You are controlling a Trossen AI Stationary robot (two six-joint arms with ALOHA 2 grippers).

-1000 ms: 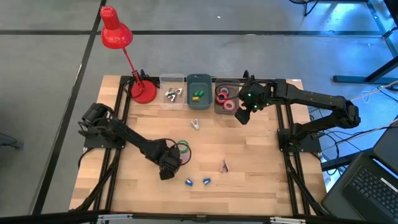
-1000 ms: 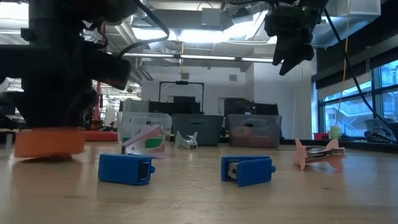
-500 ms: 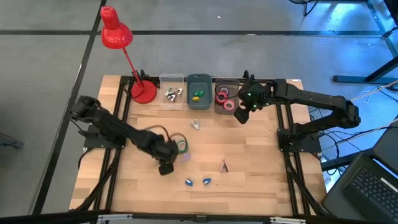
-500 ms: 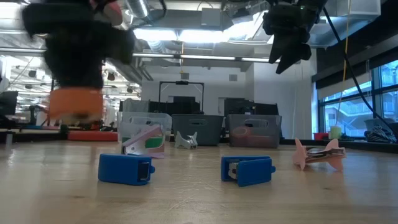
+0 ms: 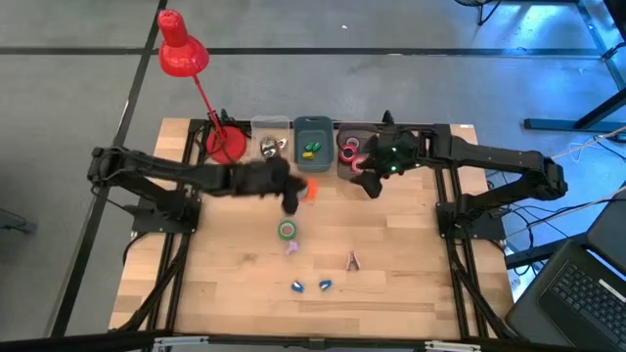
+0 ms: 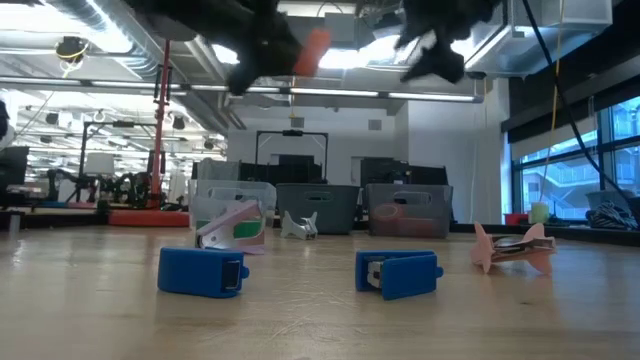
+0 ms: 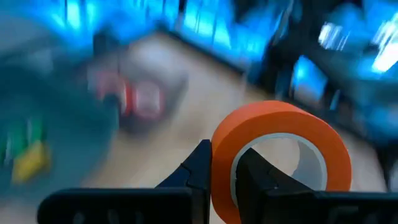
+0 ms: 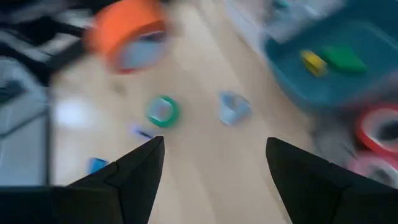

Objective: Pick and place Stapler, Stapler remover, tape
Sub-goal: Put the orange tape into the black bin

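Note:
My left gripper (image 5: 299, 192) hangs high over the middle of the table, shut on an orange tape roll (image 5: 309, 188). Open and empty, my right gripper (image 5: 366, 182) hovers just right of it, in front of the bin of red tape rolls (image 5: 350, 152). A green tape ring (image 5: 287, 230) lies flat on the table below. Two blue staplers (image 5: 296, 286) (image 5: 325, 285) sit near the front edge. A pink stapler remover (image 5: 352, 260) lies right of centre. A silver stapler remover (image 8: 233, 109) lies near the bins. My left gripper pinches the wall of the orange tape roll (image 7: 222, 171), one finger (image 7: 256, 177) inside the pale core and the other (image 7: 200, 168) outside. The fingers reach out almost level from the table's left. The roll stands on edge, lifted well clear of the table.
Three bins line the far edge: a clear one (image 5: 271, 142), a teal one (image 5: 313, 137) with yellow and green pieces, and the tape bin. A red desk lamp (image 5: 223, 145) stands at the far left. A small purple piece (image 5: 290, 248) lies by the green ring.
My left gripper has risen from the table's near left and swung toward the far edge and right, tipping from pointing down to nearly level. The orange roll, on the table a second ago, has gone up with it. My right gripper has shifted a little toward the left.

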